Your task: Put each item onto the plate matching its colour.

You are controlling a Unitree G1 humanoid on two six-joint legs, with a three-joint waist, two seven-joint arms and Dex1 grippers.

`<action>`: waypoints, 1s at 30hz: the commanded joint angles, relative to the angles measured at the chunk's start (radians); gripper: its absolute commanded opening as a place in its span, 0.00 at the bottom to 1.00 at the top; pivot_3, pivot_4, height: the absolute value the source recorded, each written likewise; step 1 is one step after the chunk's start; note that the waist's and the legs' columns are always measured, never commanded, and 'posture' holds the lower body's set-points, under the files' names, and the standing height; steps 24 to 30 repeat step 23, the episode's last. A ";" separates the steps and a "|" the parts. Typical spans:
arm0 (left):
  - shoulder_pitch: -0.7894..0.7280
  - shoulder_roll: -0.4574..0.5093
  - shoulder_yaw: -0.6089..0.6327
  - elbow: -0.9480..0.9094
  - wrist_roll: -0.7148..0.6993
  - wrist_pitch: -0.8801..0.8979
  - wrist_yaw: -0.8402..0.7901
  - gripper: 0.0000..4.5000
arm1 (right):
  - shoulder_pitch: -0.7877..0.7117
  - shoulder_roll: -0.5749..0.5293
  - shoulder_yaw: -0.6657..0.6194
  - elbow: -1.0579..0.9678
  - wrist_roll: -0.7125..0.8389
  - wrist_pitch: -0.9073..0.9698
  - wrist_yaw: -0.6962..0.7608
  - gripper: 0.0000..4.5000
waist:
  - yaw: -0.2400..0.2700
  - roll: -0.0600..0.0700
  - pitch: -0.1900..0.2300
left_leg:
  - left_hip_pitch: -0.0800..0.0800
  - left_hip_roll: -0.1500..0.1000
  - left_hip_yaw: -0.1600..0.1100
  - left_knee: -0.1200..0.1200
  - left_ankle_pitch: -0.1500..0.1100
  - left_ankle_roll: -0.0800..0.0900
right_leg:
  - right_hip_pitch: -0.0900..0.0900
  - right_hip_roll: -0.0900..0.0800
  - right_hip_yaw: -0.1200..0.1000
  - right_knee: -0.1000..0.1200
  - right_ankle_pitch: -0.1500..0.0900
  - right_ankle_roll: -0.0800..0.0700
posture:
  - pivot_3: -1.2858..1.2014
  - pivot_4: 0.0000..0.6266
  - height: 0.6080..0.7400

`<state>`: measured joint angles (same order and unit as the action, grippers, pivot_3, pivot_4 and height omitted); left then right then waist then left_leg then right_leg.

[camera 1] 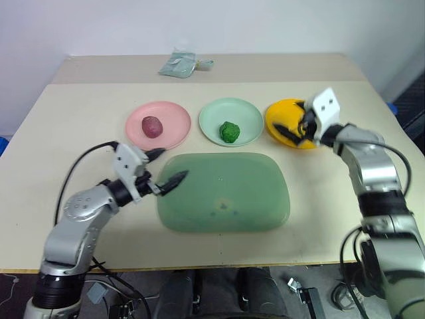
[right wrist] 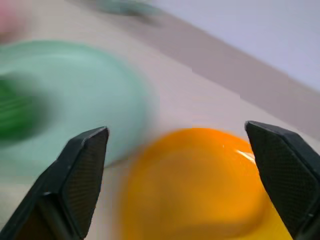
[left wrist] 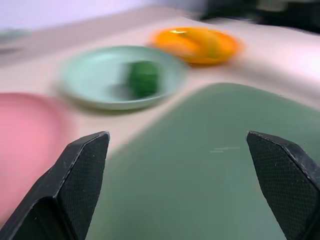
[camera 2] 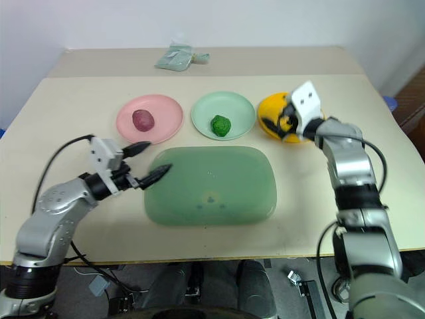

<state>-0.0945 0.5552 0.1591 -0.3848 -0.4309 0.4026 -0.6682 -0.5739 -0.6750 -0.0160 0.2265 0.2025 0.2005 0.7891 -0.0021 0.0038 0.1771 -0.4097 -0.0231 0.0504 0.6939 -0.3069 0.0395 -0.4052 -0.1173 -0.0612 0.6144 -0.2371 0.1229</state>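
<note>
I am seeing the banana (camera 1: 292,131) lying mostly hidden behind my spread right gripper (camera 1: 297,130) on the orange-yellow plate (camera 1: 280,114), left gripper (camera 1: 165,167) also spread, empty.

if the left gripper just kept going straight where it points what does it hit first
Probably the green ball on the mint plate; the open left gripper aims over the board towards it, though depth is unclear.

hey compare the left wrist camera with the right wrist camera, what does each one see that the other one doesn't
Left wrist view alone: the big translucent green board under the open left claw, with the banana lying on the orange-yellow plate. Right wrist view alone: the open right claw over that plate, and a blurred pale packet far back. Both: mint green plate, dark green ball, a pink plate edge.
</note>
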 commanded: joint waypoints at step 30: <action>0.305 0.059 0.229 -0.103 -0.039 0.003 0.020 1.00 | 0.243 -0.094 -0.134 -0.162 0.158 0.060 0.189 0.99 | -0.007 0.000 0.000 | 0.001 0.001 0.000 0.001 -0.001 0.000 | -0.001 -0.006 0.003 -0.001 0.000 -0.001 | 0.52 0.24 1.00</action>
